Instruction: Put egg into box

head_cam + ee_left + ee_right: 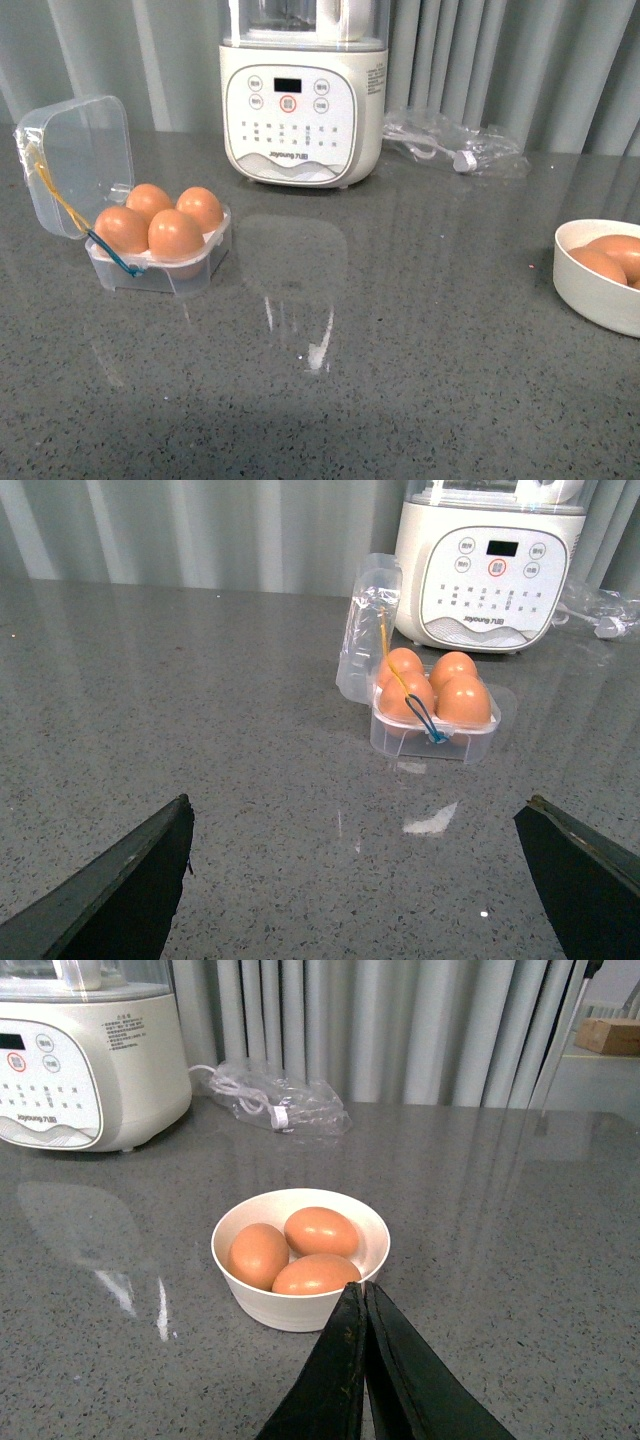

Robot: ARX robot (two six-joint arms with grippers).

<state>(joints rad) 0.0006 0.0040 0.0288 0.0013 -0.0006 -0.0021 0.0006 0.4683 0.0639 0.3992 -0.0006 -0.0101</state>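
Observation:
The clear egg box stands at the left of the grey table with its lid open; all its slots hold brown eggs. It also shows in the left wrist view, well ahead of my left gripper, which is open and empty over bare table. My right gripper is shut and empty, its tips just short of a white bowl holding three brown eggs. The bowl is at the right edge of the front view. Neither arm shows in the front view.
A white blender base stands at the back centre. A crumpled clear plastic bag with a cable lies to its right. Grey curtains hang behind the table.

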